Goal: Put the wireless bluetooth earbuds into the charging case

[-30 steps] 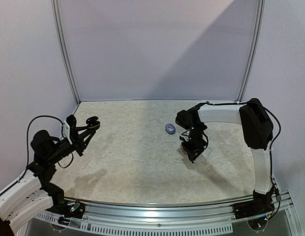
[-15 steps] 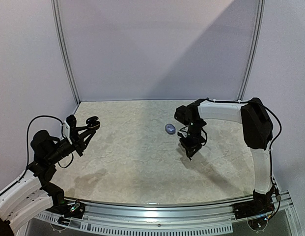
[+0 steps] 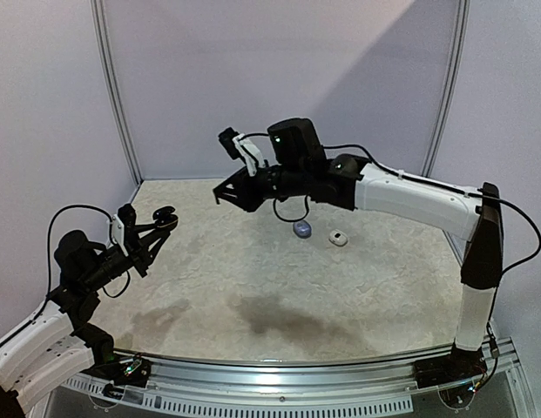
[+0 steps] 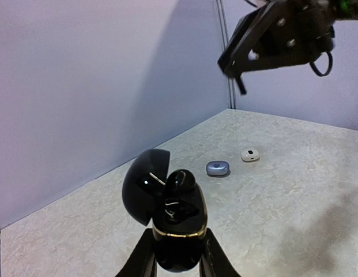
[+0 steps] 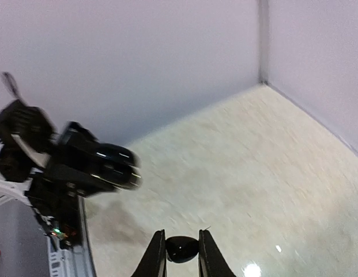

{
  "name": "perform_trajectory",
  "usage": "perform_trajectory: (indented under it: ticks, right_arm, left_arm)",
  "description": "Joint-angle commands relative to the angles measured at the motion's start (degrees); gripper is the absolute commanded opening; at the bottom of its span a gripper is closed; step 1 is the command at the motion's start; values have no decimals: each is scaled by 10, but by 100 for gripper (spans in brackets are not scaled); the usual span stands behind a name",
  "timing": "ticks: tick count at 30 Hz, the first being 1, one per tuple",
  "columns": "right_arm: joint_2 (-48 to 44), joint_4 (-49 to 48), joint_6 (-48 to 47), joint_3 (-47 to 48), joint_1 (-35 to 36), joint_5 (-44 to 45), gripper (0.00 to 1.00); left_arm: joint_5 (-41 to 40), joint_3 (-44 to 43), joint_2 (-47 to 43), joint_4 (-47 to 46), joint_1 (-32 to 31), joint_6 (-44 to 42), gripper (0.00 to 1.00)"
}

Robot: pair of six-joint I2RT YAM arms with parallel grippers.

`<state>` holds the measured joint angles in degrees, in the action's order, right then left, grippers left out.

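Tool on the left (image 4: 177,234): narrow, its 2 fingers clamped on the base of the charging case (image 4: 176,222), well above the left side of the tabletop (image 3: 209,287).
Charging case: black with a gold band, upright, lid (image 4: 147,183) swung open to the left; it also shows in the top view (image 3: 164,213).
Seated earbud (image 4: 180,180): glossy black, resting in the top of the case base.
Blue-grey case (image 3: 302,229): shut, lying on the tabletop near the middle, well apart from the held case.
White item (image 3: 338,238): small, just right of the blue-grey case, not touching it; too small to tell its kind.
Tool on the right (image 5: 181,235): narrow, pinching the held earbud (image 5: 181,248), high above the tabletop at the end of an arm stretched leftward (image 3: 231,193).
Held earbud: black, glossy, between the 2 fingertips.
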<state>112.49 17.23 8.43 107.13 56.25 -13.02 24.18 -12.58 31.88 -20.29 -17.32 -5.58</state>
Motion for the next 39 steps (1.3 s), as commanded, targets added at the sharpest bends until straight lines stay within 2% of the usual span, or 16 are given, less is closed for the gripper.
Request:
perform_trajectory:
  ticks: [1, 5, 10, 16, 30, 39]
  right_arm:
    - [-12, -376, -4, -60, 42, -91, 0]
    - [38, -513, 37, -63, 58, -134, 0]
    - [96, -590, 50, -48, 72, -112, 0]
    - [154, -561, 12, 22, 90, -113, 0]
    - [209, -499, 0, 62, 93, -91, 0]
    - [213, -471, -19, 62, 93, -69, 0]
  left_arm:
    - [-12, 6, -5, -12, 7, 15, 0]
    - [-10, 5, -11, -18, 9, 33, 0]
    - [-4, 5, -19, -24, 10, 49, 0]
    - [3, 5, -25, -33, 10, 79, 0]
    - [-8, 5, -25, -39, 10, 109, 0]
    - [-7, 4, -26, -39, 10, 110, 0]
